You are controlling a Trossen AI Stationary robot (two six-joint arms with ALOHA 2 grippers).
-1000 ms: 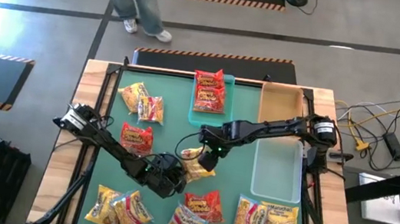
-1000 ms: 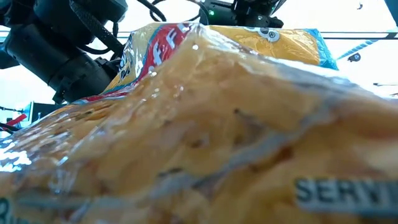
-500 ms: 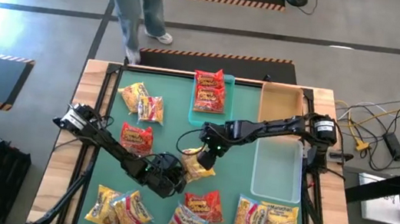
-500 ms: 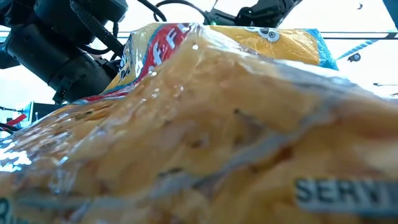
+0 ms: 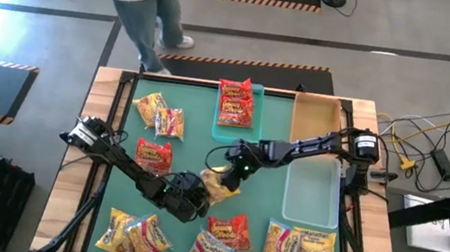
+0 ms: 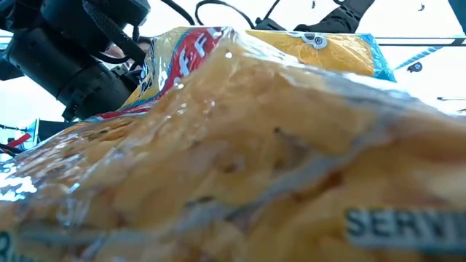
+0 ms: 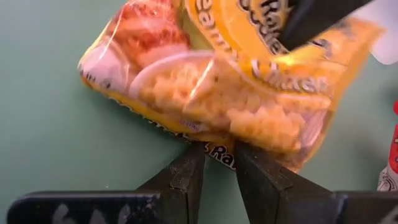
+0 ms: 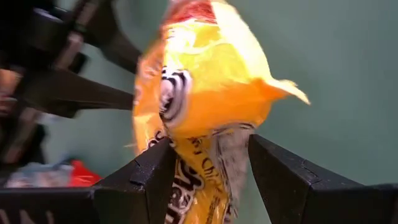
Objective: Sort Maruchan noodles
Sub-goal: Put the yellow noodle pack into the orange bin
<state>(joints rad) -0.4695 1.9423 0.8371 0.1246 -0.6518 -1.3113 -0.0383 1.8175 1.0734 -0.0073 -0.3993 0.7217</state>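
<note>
From above, both arms reach low to the middle of the green counter, meeting at one yellow-orange ramen packet. The left gripper comes from the near-left, the right gripper from the right.

In the left wrist view, the left gripper's jaws are clenched on the ramen packet's lower edge.

In the right wrist view, the right gripper's jaws are open around the packet's crinkled end.
</note>
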